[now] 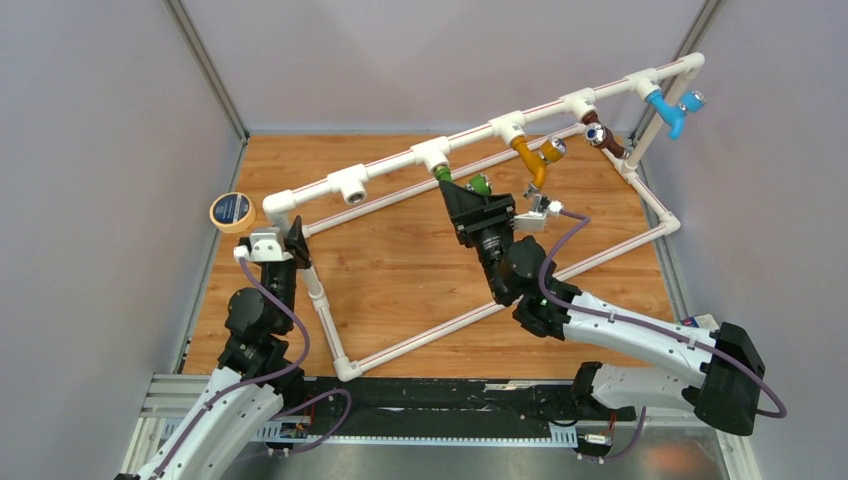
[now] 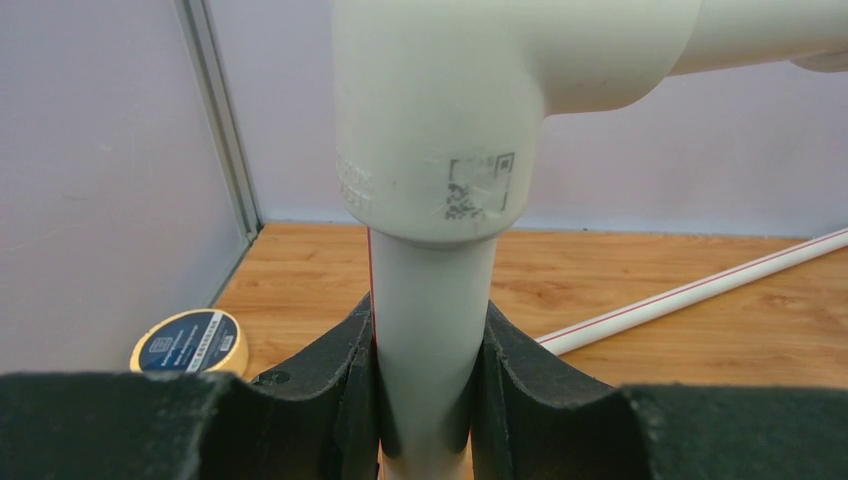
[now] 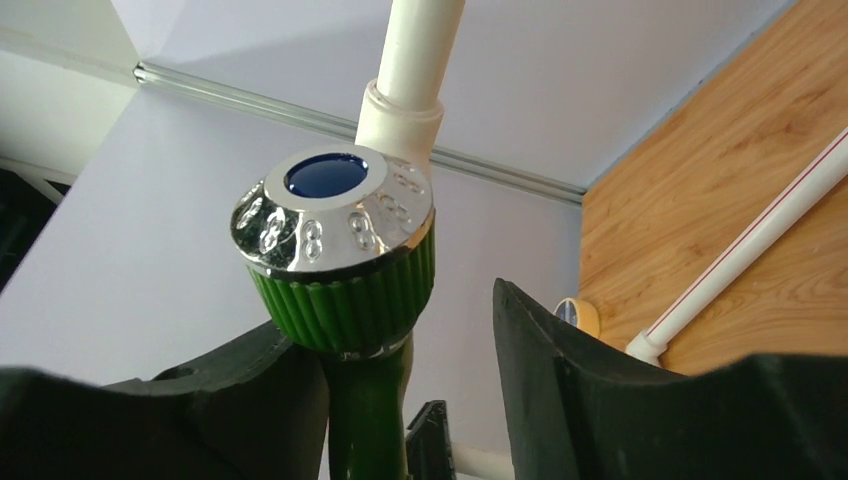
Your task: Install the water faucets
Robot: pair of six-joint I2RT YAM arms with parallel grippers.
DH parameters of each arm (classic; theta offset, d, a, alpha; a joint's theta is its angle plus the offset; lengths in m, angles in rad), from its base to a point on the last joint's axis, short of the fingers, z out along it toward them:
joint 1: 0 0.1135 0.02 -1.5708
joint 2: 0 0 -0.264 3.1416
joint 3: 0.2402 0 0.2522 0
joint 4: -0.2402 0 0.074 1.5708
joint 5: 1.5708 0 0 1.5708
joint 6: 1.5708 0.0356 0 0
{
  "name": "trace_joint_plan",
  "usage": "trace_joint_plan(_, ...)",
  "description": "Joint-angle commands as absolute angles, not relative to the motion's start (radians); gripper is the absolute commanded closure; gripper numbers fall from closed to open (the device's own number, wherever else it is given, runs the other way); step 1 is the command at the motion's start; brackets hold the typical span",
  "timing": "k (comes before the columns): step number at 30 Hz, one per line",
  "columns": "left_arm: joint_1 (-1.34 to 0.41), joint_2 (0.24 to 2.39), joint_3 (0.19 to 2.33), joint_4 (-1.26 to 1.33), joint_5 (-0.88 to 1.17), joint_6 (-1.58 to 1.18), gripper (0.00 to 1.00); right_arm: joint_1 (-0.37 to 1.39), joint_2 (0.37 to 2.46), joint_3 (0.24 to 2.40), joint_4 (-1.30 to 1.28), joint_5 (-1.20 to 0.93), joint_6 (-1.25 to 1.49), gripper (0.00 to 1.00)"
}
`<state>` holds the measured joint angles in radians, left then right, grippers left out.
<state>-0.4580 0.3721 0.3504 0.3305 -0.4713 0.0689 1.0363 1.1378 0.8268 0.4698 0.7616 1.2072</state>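
The green water faucet (image 1: 478, 184) hangs screwed into a white T fitting (image 1: 432, 154) on the pipe frame's upper rail. In the right wrist view its silvery blue-dotted knob (image 3: 335, 215) tops the green body (image 3: 365, 400). My right gripper (image 1: 462, 192) (image 3: 400, 335) is open around that body: the left finger rests against it, while the right finger (image 3: 540, 370) stands apart with a clear gap. My left gripper (image 1: 299, 243) (image 2: 430, 400) is shut on the white upright pipe (image 2: 430, 320) just below a corner elbow (image 2: 440, 120). Orange (image 1: 533, 157), brown (image 1: 604, 139) and blue (image 1: 670, 108) faucets hang further right.
The white pipe frame (image 1: 400, 350) spans the wooden table. One T fitting (image 1: 350, 186) on the upper rail shows an open socket. A roll of tape (image 1: 231, 211) (image 2: 190, 342) lies by the left wall. Grey walls close in on three sides.
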Motion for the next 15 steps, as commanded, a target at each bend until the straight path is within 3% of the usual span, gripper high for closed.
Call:
trace_joint_plan(1,-0.457,0.362,0.342,0.316,-0.506,0.046,1.0,0.983,1.091,0.752,0.534,0.874,1.063,0.39)
trace_joint_plan(9,-0.457,0.361,0.342,0.314,-0.508,0.051,1.0,0.985,1.013,0.674,0.675,0.743,0.858,0.23)
trace_joint_plan(15,-0.457,0.357,0.342,0.31,-0.508,0.055,1.0,0.985,0.899,0.638,0.64,0.638,0.607,0.2)
